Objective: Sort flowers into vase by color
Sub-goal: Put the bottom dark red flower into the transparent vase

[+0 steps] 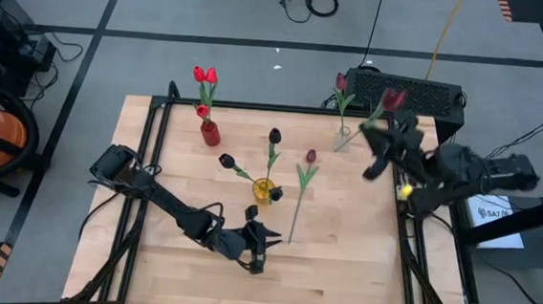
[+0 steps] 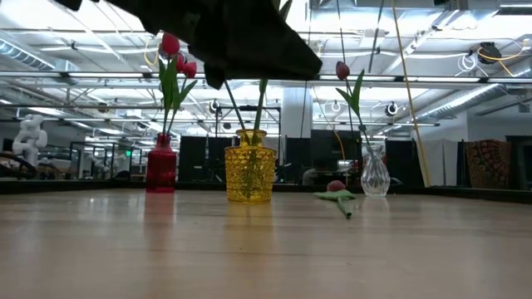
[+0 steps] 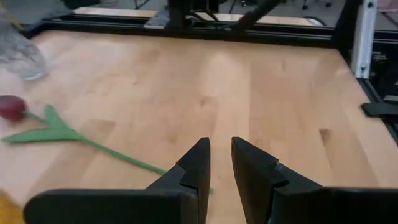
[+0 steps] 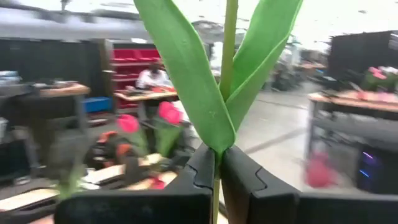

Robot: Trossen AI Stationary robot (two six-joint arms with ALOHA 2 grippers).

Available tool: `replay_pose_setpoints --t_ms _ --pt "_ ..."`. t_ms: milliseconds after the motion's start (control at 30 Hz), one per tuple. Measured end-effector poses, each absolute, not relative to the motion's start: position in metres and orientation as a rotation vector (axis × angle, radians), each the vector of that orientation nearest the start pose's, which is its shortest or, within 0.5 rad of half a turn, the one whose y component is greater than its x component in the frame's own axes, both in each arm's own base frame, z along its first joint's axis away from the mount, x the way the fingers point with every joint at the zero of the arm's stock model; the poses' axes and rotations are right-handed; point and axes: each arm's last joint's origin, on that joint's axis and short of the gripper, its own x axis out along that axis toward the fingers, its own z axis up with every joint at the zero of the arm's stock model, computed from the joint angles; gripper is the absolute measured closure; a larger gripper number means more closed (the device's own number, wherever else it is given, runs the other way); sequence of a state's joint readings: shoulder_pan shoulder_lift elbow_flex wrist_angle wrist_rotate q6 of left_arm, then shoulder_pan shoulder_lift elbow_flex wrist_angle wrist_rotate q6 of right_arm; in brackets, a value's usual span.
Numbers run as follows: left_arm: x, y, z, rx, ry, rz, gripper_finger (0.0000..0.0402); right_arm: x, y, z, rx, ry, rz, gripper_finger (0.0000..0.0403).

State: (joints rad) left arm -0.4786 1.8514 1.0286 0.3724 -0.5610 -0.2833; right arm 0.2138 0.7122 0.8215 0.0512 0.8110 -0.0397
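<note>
red vase point(image 1: 210, 133) | yellow vase point(image 1: 264, 191) – ribbed | clear vase point(image 1: 343, 141)

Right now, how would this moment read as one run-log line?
right hand: shut on maroon tulip stem, near clear vase | left hand: open, empty, above table | maroon tulip: lying on table

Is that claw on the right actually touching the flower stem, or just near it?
Touching. In the right wrist view the right gripper has its jaws shut on the green stem of a tulip, just below its leaves, with no gap showing.
</note>
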Motion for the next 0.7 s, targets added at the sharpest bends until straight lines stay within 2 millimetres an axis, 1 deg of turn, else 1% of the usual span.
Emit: replay_pose_setpoints --t_ms 67,167,333,467,567,700 --pt "0.353 -0.167 0.172 -0.065 0.373 0.113 0.0329 0.140 -0.004 0.373 0.060 -0.121 -0.657 0.0399" --pt "0.357 -0.169 0.163 -0.073 0.366 0.100 0.0329 0.137 -0.021 0.360 0.078 -0.103 -0.738 0.0400" --pt "0.360 -0.170 0.154 -0.080 0.352 0.100 0.0329 0.143 -0.043 0.331 0.094 -0.034 -0.779 0.0400" --pt "0.360 -0.170 0.155 -0.083 0.349 0.096 0.0329 0.142 -0.059 0.309 0.109 0.021 -0.863 0.0400" --pt "0.360 -0.172 0.154 -0.082 0.349 0.092 0.0329 0.140 -0.067 0.302 0.128 0.013 -0.920 0.0401" --pt "0.360 -0.172 0.155 -0.083 0.348 0.092 0.0329 0.137 -0.076 0.302 0.169 -0.100 -0.969 0.0401"
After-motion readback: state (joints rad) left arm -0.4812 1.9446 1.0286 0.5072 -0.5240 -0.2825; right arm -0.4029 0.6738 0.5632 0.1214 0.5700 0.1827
